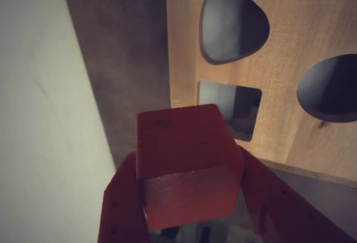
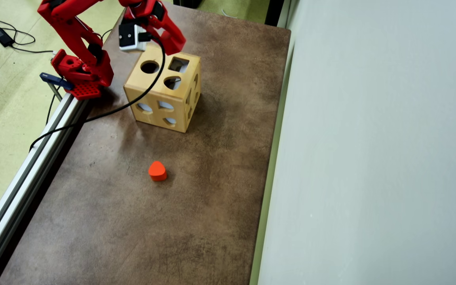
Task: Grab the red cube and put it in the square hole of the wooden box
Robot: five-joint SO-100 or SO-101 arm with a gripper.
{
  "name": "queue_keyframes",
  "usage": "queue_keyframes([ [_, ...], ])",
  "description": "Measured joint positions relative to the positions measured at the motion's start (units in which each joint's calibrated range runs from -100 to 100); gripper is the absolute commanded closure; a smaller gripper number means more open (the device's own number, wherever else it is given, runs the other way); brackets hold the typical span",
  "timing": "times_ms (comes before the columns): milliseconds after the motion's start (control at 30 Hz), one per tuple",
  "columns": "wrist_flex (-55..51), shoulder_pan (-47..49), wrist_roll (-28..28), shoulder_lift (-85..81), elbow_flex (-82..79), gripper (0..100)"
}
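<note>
Red cube (image 1: 187, 165) clamped in the hand (image 1: 192, 198); the square hole (image 1: 234, 109) sits just beyond, up and right, in the wrist view.

Lab or workshop, aluminium rail (image 2: 26, 166), brown tabletop (image 2: 172, 221), floor cables (image 2: 18, 39)

red cube (image 1: 187, 162), light-tan wooden box (image 2: 164, 93), orange-red rounded block (image 2: 157, 171), mottled brown table (image 2: 152, 221)

Red cube (image 1: 187, 168): matte, sharp-edged, clamped between the red gripper's (image 1: 192, 198) fingers, hanging just short of the square hole (image 1: 234, 112). Wooden box (image 2: 164, 95): light tan, upright on the brown bench (image 2: 172, 221), cut-outs on top and sides. Square hole: dark, straight-sided, in the top face.
</note>
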State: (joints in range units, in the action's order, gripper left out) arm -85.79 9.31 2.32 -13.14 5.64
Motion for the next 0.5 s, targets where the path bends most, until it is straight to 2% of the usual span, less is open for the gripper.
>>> queue_keyframes([
  [500,0.0,0.43,-0.1,6.36,0.0,98],
])
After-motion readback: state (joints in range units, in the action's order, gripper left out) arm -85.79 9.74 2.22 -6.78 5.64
